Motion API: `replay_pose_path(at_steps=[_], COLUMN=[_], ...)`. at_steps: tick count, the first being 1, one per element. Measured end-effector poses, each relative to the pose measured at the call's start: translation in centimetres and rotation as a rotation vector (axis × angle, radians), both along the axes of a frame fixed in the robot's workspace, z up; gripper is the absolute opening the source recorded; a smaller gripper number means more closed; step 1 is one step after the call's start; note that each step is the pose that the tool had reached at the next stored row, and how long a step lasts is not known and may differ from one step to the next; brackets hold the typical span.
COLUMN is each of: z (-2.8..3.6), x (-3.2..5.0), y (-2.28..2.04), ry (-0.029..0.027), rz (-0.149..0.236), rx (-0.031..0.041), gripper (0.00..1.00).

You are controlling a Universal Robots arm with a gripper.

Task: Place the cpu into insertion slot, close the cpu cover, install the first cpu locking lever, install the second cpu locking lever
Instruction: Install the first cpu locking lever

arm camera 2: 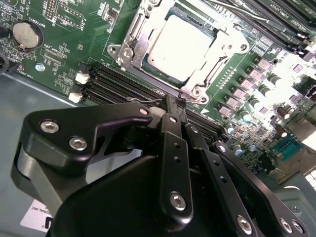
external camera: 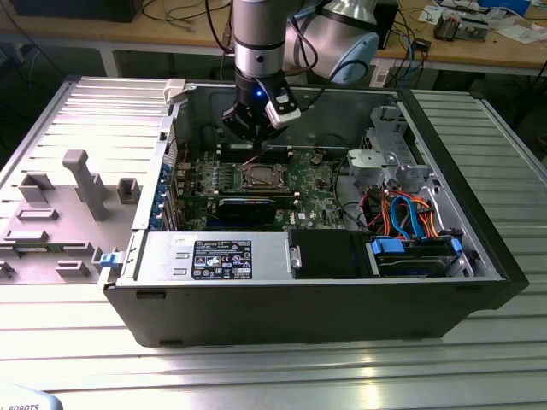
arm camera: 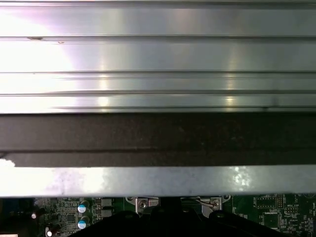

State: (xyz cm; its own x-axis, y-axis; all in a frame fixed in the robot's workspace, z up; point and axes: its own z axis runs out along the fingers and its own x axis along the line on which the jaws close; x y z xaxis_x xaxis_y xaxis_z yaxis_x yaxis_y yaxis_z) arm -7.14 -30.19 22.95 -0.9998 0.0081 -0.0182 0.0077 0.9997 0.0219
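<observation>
Already the cpu (arm camera 2: 178, 45) sat under the cpu cover (arm camera 2: 136, 37); we saw our claw (arm camera 2: 173, 104) pressed together just beside it.

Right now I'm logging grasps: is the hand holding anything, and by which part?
The hand is pinched on a thin wire lever beside the cpu cover, near its end.

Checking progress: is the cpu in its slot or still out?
In. The cpu lies flat in the slot, with the cover framing its top in the second wrist view.
</observation>
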Motion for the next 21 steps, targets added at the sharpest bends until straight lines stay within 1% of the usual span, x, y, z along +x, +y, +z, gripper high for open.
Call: replay_pose_path(at_steps=[7, 12, 21], z=[-0.24, -0.57, -1.05], x=[0.42, 0.82, 1.35], y=[0.09, 0.29, 0.46], ry=[0.0002, 0.0001, 0.0001], rz=[0.000, 0.000, 0.000], rx=[-0.0002, -0.0002, -0.0005], gripper=[0.11, 0.11, 0.11])
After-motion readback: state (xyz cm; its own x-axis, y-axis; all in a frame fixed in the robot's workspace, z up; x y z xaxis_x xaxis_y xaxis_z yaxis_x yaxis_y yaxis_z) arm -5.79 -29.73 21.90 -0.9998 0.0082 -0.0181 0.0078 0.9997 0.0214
